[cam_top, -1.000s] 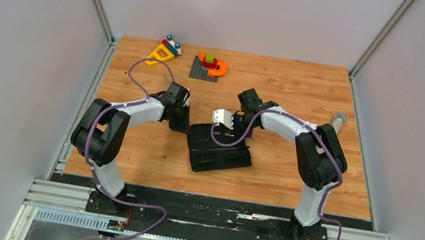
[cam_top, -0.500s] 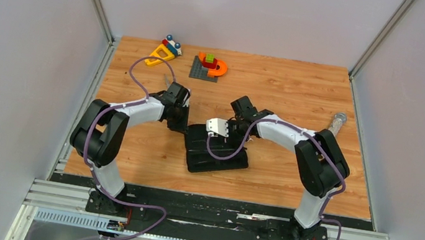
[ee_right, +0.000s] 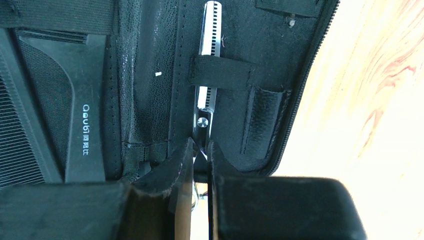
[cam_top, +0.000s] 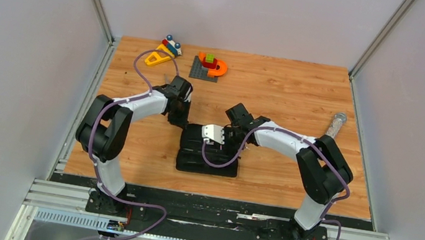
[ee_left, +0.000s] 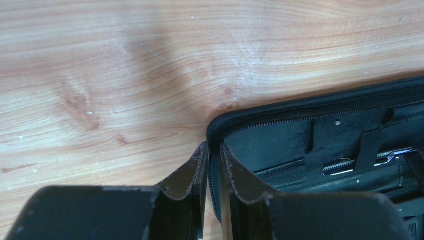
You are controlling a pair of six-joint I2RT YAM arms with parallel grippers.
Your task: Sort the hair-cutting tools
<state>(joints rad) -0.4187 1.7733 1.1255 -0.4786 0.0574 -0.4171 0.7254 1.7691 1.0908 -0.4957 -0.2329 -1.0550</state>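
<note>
Right claw (ee_right: 200, 145) is pinching scissors (ee_right: 209, 35) strapped in case (ee_right: 280, 50); left claw (ee_left: 213, 147) is clamping its rim; comb (ee_right: 85, 100) stowed, other pair unseen.

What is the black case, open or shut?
Open. The case lies spread flat and its inside shows, with scissors under a strap and a comb.

text: white lettering on black comb (ee_right: 60, 100) | reads roughly "Qoubi" — remaining characters unclear
</note>
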